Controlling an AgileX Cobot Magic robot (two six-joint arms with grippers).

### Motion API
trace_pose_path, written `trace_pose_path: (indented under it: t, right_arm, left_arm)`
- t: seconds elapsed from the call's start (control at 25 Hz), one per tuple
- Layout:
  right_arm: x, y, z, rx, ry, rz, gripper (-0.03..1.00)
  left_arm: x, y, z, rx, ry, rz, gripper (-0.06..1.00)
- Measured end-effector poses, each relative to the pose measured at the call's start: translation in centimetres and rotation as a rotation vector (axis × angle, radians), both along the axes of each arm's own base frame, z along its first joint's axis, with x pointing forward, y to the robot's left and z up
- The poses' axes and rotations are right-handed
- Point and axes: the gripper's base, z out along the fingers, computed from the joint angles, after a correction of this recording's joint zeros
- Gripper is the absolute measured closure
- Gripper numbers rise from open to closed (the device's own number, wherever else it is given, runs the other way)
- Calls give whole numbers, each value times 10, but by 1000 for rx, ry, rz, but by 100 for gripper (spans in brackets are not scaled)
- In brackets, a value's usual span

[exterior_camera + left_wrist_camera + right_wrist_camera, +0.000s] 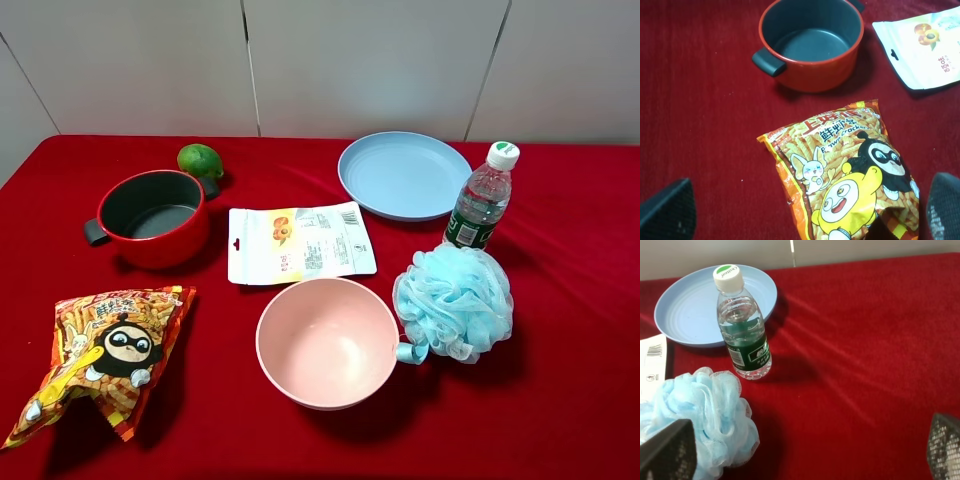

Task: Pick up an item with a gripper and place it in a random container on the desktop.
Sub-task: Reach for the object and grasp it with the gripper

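Observation:
The light blue mesh bath pouf [455, 300] lies on the red desktop [560, 400], just right of the pale pink bowl [328, 341], with its ribbon loop touching the bowl's rim. The bowl is empty. Neither arm shows in the exterior high view. In the right wrist view my right gripper [805, 455] is open and empty, with the pouf [705, 420] by one fingertip [667, 450]. In the left wrist view my left gripper [805, 220] is open and empty above an orange snack bag [850, 175].
A clear water bottle [482, 196] stands just behind the pouf, with a light blue plate [403, 175] beside it. A red pot [155, 217] and a green fruit [200, 160] sit back left. A white pouch [300, 243] lies behind the bowl. The snack bag [105, 355] lies front left.

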Motion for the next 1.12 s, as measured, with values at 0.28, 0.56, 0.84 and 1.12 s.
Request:
trace_pose_path:
  t: [0.28, 0.56, 0.84, 1.12]
  right_arm:
    - [1, 1, 0, 12, 6, 8, 28]
    - [22, 2, 30, 11, 87, 8, 28]
    - [62, 5, 57, 44, 247, 27, 28]
    - [95, 7, 72, 84, 406, 12, 28]
  left_arm:
    - [0, 0, 0, 0, 0, 0, 4]
    - [0, 0, 0, 0, 0, 0, 4]
    - [0, 0, 0, 0, 0, 0, 4]
    - [0, 0, 0, 0, 0, 0, 4]
